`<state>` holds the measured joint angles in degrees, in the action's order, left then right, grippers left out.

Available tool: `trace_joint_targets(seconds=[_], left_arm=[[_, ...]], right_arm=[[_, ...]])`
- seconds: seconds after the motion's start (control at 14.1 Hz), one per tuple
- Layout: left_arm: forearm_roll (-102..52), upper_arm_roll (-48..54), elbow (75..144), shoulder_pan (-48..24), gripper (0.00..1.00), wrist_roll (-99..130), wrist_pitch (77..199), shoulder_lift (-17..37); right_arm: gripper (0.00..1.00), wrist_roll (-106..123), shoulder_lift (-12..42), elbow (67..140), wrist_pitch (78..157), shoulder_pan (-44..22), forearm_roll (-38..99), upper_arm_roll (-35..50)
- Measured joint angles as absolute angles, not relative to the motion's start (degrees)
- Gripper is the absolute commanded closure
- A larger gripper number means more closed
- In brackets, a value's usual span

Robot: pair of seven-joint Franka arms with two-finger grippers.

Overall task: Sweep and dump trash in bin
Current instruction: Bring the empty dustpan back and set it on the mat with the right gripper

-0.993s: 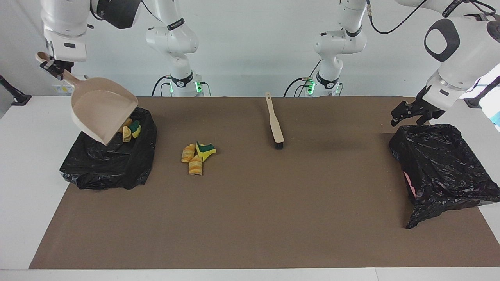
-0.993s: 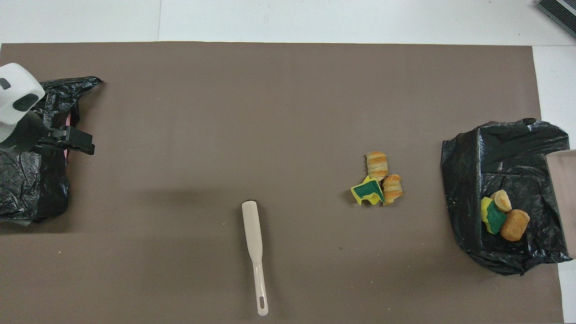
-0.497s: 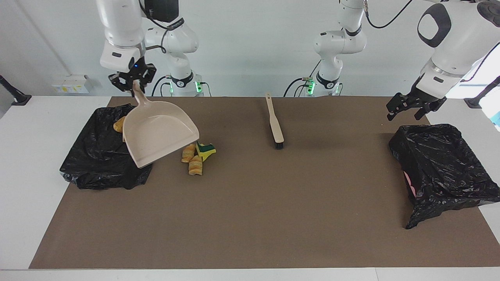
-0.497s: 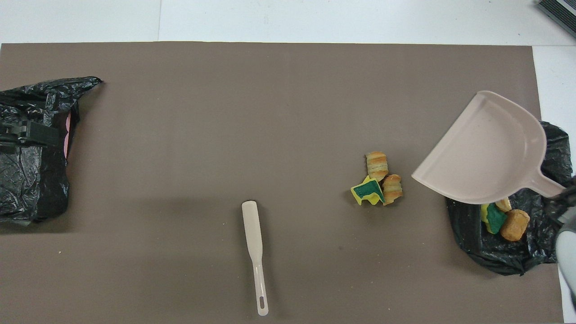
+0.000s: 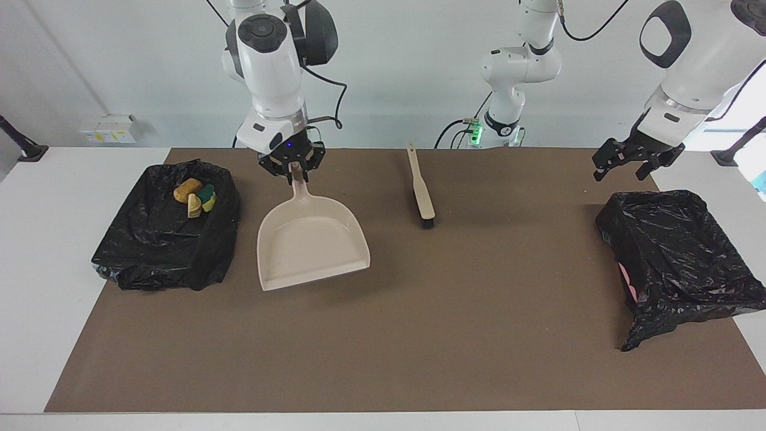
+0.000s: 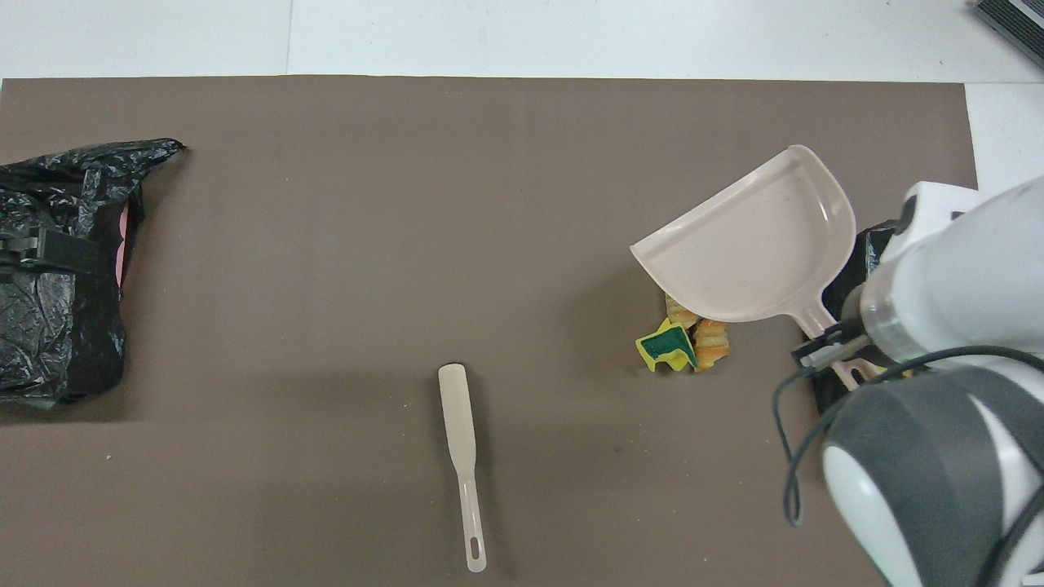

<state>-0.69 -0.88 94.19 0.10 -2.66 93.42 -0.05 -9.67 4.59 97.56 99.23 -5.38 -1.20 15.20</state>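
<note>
Right gripper (image 5: 291,169) clamps dustpan (image 5: 311,245) handle, pan hovering over remaining trash (image 6: 683,344); brush (image 5: 420,190) lies toward left arm's end; left gripper (image 5: 626,163) open, waiting over bin (image 5: 676,251).

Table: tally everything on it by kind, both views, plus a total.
Sponge pieces: 2
Bread-like lumps: 4
Dustpan: 1
Brush: 1
Black-bagged bins: 2
Total: 10
</note>
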Motion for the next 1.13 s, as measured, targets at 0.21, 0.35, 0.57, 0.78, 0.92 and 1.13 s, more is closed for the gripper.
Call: trace_joint_targets(seconds=[0.21, 0.35, 0.57, 0.78, 0.92, 1.13], left_arm=[[-0.69, -0.73, 94.25, -0.31, 0.0, -2.67, 93.39, -0.06], [-0.69, -0.74, 94.24, -1.08, 0.0, -2.38, 93.39, -0.09], [-0.69, -0.71, 94.25, -1.71, 0.0, -2.27, 93.39, -0.09], [-0.69, -0.74, 94.25, -1.87, 0.0, -2.27, 93.39, -0.09], [-0.69, -0.82, 94.25, -1.87, 0.0, -2.27, 93.39, -0.1], [-0.69, -0.84, 94.22, -1.87, 0.0, -2.27, 93.39, -0.1]], right_arm=[[1.0, -20.19, 15.04, 91.53, 106.69, -12.1, -1.19, 15.16], [1.0, -23.45, 20.94, 89.31, 112.72, -15.3, -1.2, 15.08], [1.0, -28.81, 27.8, 86.13, 118.22, -18.82, -2.06, 15.01], [1.0, -32.29, 33.25, 82.16, 119.97, -22.43, -3.65, 14.94], [1.0, -32.39, 34.66, 81.0, 120.67, -22.9, -3.73, 14.91], [1.0, -32.39, 35.79, 80.74, 122.46, -22.86, -3.73, 14.52]])
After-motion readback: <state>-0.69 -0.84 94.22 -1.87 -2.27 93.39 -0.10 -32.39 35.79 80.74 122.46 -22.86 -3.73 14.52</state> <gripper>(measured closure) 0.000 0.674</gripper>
